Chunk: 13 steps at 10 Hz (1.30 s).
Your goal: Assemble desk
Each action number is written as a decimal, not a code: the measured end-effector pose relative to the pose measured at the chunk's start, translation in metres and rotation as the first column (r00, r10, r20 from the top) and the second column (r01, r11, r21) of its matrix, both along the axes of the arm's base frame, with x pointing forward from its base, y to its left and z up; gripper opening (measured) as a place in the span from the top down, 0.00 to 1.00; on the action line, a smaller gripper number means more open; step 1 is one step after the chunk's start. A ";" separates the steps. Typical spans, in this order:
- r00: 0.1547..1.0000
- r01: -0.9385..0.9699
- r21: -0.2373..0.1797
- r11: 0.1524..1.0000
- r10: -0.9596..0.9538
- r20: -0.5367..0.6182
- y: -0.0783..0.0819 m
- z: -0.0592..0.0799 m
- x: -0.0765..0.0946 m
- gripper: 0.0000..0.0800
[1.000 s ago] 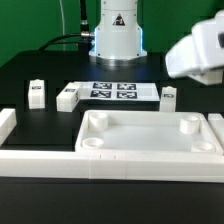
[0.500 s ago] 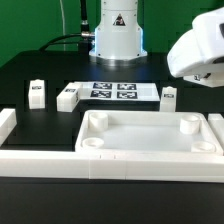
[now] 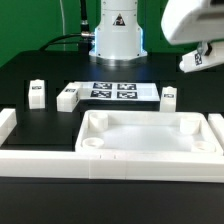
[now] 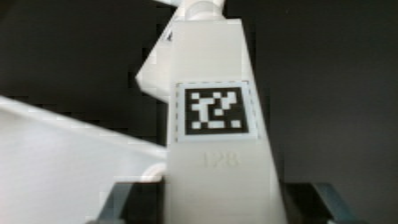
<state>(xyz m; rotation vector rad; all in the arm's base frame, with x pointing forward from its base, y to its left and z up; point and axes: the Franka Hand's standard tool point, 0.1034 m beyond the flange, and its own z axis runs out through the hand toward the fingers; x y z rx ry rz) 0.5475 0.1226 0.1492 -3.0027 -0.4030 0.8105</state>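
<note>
Ok, claw [image 4: 224,198] is partly closed and clamped on a leg [image 4: 221,110]. The leg sits between the two fingers [image 4: 139,200], tag face toward the wrist camera, long end running out past the fingertips. In the exterior view the claw is up in the air, and the tabletop [image 3: 150,135] lies below it, toward that view's left, well apart. Three loose legs [image 3: 68,97] lie lower too, same side.

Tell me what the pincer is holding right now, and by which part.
The pincer grips a white desk leg near one end, just past its tag.
</note>
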 end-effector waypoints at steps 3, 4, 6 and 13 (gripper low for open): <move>0.981 0.004 0.032 0.999 -0.010 0.194 0.002 -0.001 0.009 0.64; 0.959 0.004 0.051 0.999 -0.019 0.282 0.003 -0.002 0.017 0.64; 0.921 -0.014 0.077 0.997 -0.017 0.389 -0.002 0.002 0.023 0.64; 0.680 -0.065 0.146 0.987 -0.064 0.730 -0.012 0.003 0.052 0.64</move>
